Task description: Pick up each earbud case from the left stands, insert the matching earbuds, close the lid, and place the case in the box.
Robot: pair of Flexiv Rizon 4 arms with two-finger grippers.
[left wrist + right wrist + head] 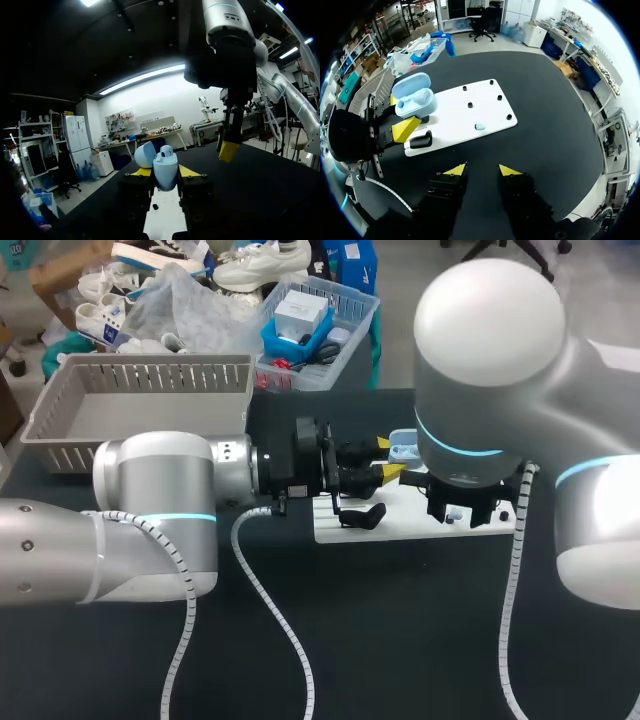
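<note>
**Left gripper** point(165, 172): I am holding it level above the table, both yellow-tipped fingers pressing from two sides on the earbud case point(416, 102), set only as far apart as the case is wide.

**Earbud case**: light blue, sitting up off the table between those fingers, over the end of the white board point(455, 117) nearest my left arm. Its lid point(145, 154) is standing open, tipped back. Something rounded is showing at the top of the base; I cannot tell for sure that it is an earbud.

**Right gripper** point(482, 171): I am hanging it fingers-down above the table beside the white board, with the fingers spread apart and gripping nothing. In the left wrist view one of its yellow tips is hanging just beyond the case, apart from it.

**Loose earbud** point(480, 126): small, light blue, lying on the white board near its long front edge, between the black pegs point(469, 105).

**White board**: lying flat on the black table point(400, 640), with several short black pegs standing on it.

**Black piece** point(422, 140): lying at the board's edge, under my left gripper's fingers; I cannot tell what it is.

**Grey basket** point(150, 365): slatted walls, sitting at the table's far left corner, well apart from both grippers.
</note>
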